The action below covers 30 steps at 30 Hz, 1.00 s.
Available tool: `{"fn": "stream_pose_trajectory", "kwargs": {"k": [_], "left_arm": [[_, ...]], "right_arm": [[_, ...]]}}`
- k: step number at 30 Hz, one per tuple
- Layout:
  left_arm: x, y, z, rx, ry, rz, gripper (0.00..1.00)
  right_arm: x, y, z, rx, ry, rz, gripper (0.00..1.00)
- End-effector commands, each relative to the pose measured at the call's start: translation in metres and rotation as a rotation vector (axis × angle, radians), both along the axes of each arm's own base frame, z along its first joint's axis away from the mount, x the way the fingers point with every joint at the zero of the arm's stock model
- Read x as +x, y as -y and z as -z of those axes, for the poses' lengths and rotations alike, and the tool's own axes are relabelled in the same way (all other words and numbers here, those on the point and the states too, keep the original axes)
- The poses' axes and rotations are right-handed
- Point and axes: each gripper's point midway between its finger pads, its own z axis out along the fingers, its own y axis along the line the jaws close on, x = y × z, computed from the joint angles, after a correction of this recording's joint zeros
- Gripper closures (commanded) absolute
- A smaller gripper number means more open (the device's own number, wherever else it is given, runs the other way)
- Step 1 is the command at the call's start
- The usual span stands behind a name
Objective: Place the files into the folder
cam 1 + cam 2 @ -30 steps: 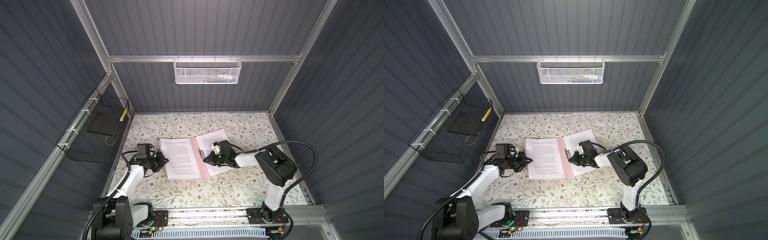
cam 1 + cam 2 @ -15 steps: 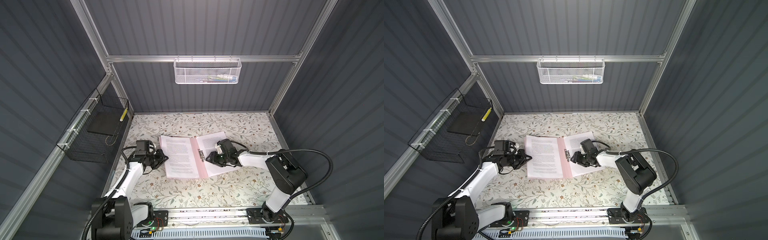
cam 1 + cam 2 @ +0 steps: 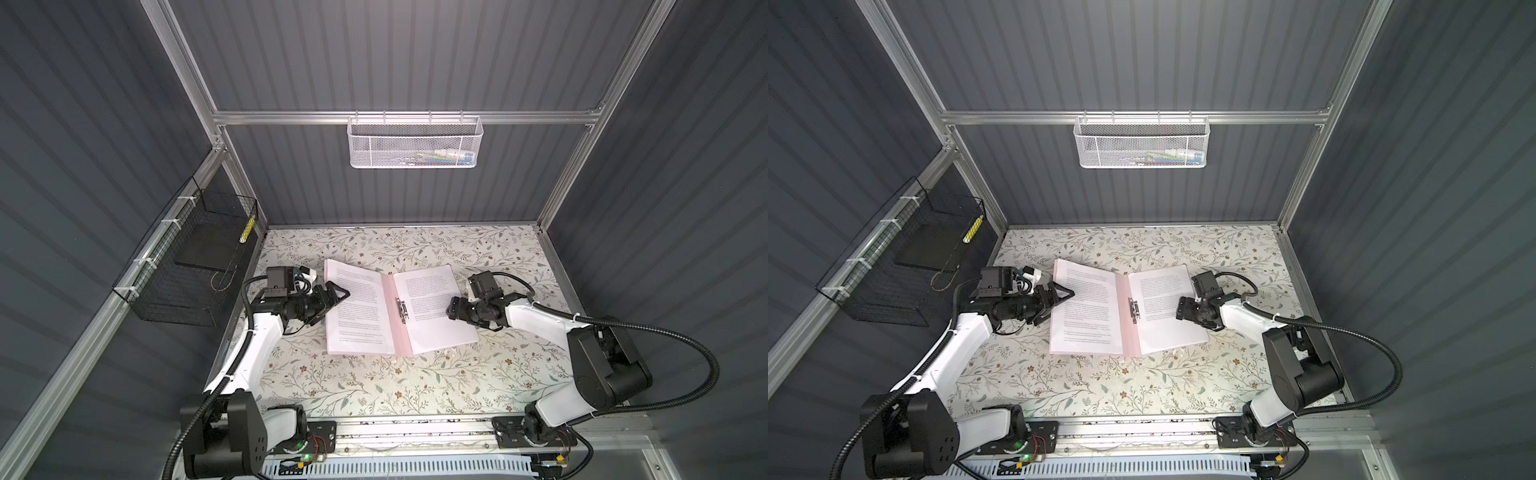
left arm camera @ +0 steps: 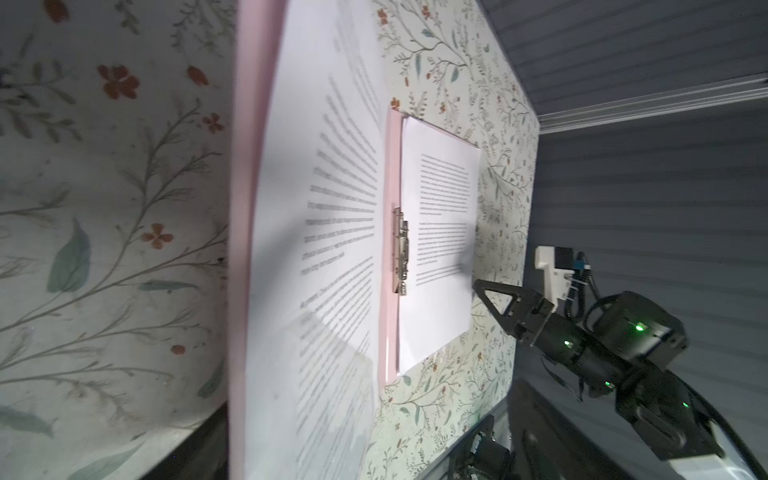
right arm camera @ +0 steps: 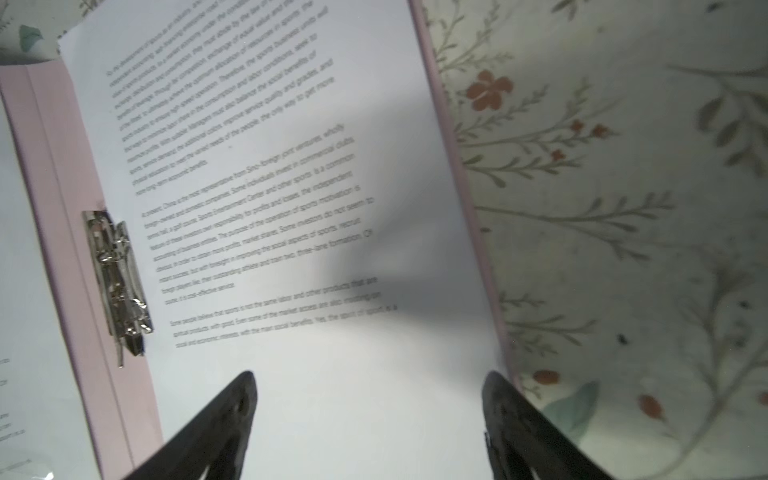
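Note:
The pink folder (image 3: 395, 332) lies open on the table, its metal clip (image 3: 401, 309) along the spine. One of the white printed files (image 3: 358, 320) lies on its left half and another (image 3: 436, 316) on its right half. My left gripper (image 3: 337, 300) is at the left sheet's outer edge, open, its fingertips (image 3: 347, 293) reaching over the paper. Its own jaws show dark and blurred at the bottom of the left wrist view. My right gripper (image 5: 370, 386) hovers open over the right sheet (image 5: 291, 187) near its outer edge, holding nothing. The folder (image 5: 54, 166) and clip (image 5: 118, 282) lie beyond it.
A black wire basket (image 3: 187, 274) hangs on the left wall with a black slab (image 3: 208, 245) inside. On the back wall hangs a white mesh basket (image 3: 415, 141). The floral table (image 3: 415, 390) runs to a metal rail at the front.
Both grippers have gone from shut to open. The right gripper has drawn back from near the clip toward the right sheet's outer edge. The left gripper has risen a little.

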Motion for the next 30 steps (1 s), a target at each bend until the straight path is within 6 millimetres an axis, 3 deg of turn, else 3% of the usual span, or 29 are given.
{"fn": "stream_pose_trajectory", "kwargs": {"k": [1,6,8,12,15,19,21,22,24,27,30], "left_arm": [[0.007,0.022,-0.025,-0.100,0.056,0.085,0.03],[0.015,0.051,-0.057,-0.154,0.130,0.144,0.00],[0.017,0.069,-0.069,-0.162,0.149,0.183,0.00],[0.018,0.124,-0.089,-0.153,0.202,0.275,0.00],[0.017,0.177,-0.085,-0.130,0.215,0.357,0.00],[0.015,0.248,-0.060,-0.082,0.206,0.454,0.00],[0.014,0.279,-0.034,-0.049,0.176,0.491,0.00],[0.015,0.293,-0.028,-0.045,0.176,0.507,0.00],[0.012,0.315,0.003,-0.023,0.144,0.538,0.00],[0.009,0.330,0.053,0.004,0.071,0.556,0.00],[0.008,0.330,0.094,0.024,0.013,0.554,0.00]], "right_arm": [[0.000,0.022,0.006,0.017,-0.027,0.031,0.14],[0.014,0.032,0.010,0.130,-0.042,0.084,0.10],[0.018,0.025,0.009,0.227,-0.043,0.076,0.09],[0.025,0.004,0.009,0.374,-0.047,0.061,0.08],[0.030,-0.011,0.003,0.502,-0.029,0.062,0.01],[0.033,-0.016,-0.006,0.588,-0.011,0.084,0.01],[0.031,0.011,-0.013,0.565,0.028,0.190,0.01],[0.028,0.030,-0.013,0.535,0.038,0.265,0.01],[0.017,0.074,-0.021,0.474,0.069,0.423,0.01],[0.003,0.114,-0.056,0.392,0.184,0.510,0.01],[-0.006,0.127,-0.090,0.299,0.271,0.509,0.01]]}}
